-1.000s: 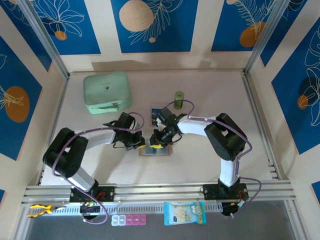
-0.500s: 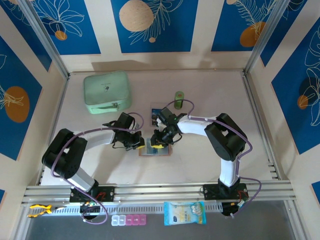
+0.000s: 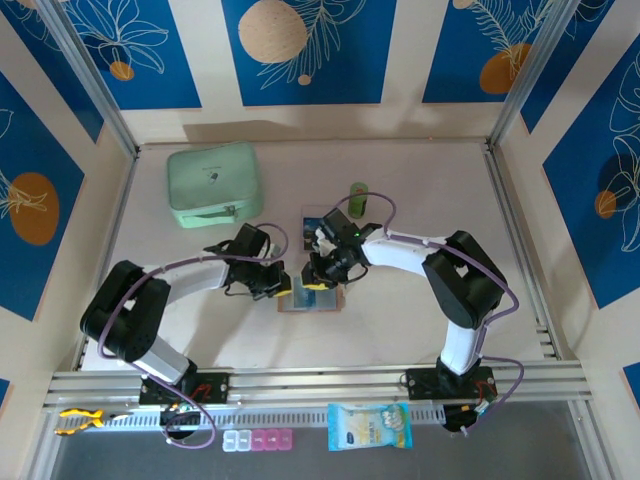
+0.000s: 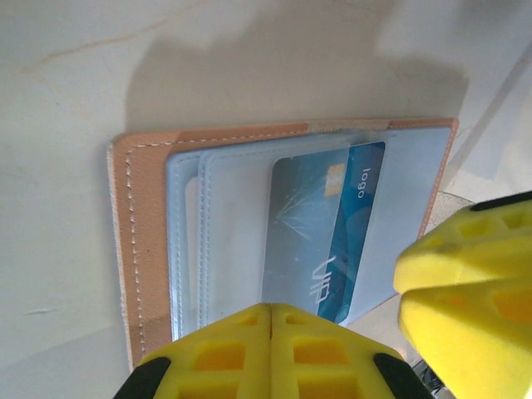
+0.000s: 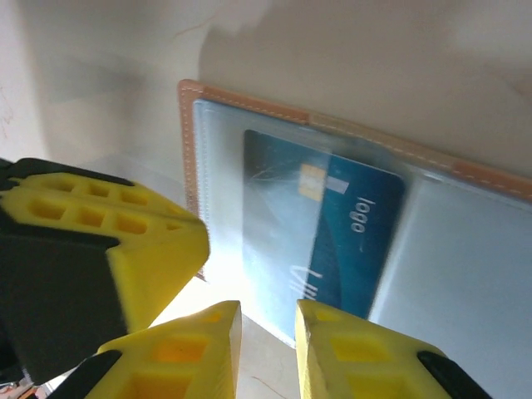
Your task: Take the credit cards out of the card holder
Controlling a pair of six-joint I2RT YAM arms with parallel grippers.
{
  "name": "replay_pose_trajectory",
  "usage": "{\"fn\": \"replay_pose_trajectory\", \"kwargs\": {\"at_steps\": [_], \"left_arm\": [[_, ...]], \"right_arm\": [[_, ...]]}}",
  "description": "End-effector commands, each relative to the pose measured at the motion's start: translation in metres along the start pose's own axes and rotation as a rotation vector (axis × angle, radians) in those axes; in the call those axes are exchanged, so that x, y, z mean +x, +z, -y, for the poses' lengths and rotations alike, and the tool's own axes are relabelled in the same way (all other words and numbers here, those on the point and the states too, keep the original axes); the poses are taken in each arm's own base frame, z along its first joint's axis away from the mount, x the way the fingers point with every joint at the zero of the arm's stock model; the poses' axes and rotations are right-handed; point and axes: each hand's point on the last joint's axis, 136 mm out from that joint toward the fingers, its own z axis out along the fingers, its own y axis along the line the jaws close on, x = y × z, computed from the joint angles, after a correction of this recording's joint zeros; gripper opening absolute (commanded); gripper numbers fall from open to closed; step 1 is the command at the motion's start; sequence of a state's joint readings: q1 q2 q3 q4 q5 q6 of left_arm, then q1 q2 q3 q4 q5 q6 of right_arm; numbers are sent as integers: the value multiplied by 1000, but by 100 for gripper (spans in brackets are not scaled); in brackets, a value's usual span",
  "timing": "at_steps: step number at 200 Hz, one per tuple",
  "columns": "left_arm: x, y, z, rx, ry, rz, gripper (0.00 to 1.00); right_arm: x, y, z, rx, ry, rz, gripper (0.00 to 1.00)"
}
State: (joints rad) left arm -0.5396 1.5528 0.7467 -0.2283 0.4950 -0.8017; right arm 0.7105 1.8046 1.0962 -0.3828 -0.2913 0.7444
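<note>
The card holder (image 3: 311, 300) lies open on the table between both grippers, tan leather with clear grey pockets (image 4: 141, 241). One of the credit cards (image 4: 328, 220), blue, sits inside a pocket (image 5: 332, 220). Another card (image 3: 315, 215) lies flat on the table farther back. My left gripper (image 4: 271, 309) is shut, its tips over the holder's near edge (image 3: 284, 286). My right gripper (image 5: 268, 312) stands slightly open at the same edge with nothing between its fingers (image 3: 320, 280). Each wrist view catches the other gripper's yellow finger (image 4: 470, 291) (image 5: 108, 241).
A mint-green zip case (image 3: 214, 184) sits at the back left. A green cylinder (image 3: 358, 195) stands just behind the loose card. In front of the rail lie a snack packet (image 3: 369, 426), a pill box (image 3: 258, 440) and a yellow object (image 3: 78, 420).
The right arm's elbow has shifted a little to the right and its wrist turned slightly. Both grippers stay at the card holder; the left arm is still.
</note>
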Motion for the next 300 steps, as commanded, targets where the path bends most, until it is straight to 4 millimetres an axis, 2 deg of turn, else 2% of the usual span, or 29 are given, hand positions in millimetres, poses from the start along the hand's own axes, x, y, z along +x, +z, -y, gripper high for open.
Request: {"fn": "replay_pose_trajectory", "kwargs": {"at_steps": [1,28,77,100,185,215,246,265,300], "left_arm": [[7,6,5,33,28,-39,3],[7,11,3,38,19,-45,3],[13,15,-18,-50,-8,-66,1],[13,14,-21,-66,-7,-68,1],[13,14,-23,-80,-10,-65,1],[13,14,-23,-82,-13,-64,1],[13,14,-24,-84,-15,-62,0],[13,13,-24,-85,-15,-61,0],[13,14,-24,-83,-17,-62,1]], "right_arm": [[5,-5,9,17,38,-10,26],[6,-2,13,21,51,-22,26],[8,4,16,20,56,-40,26],[8,8,18,15,61,-48,26],[12,22,26,12,78,-80,27],[13,21,31,31,81,-68,29],[11,14,22,-5,57,-40,29],[10,11,24,10,60,-28,29],[13,18,24,-29,76,-60,28]]}}
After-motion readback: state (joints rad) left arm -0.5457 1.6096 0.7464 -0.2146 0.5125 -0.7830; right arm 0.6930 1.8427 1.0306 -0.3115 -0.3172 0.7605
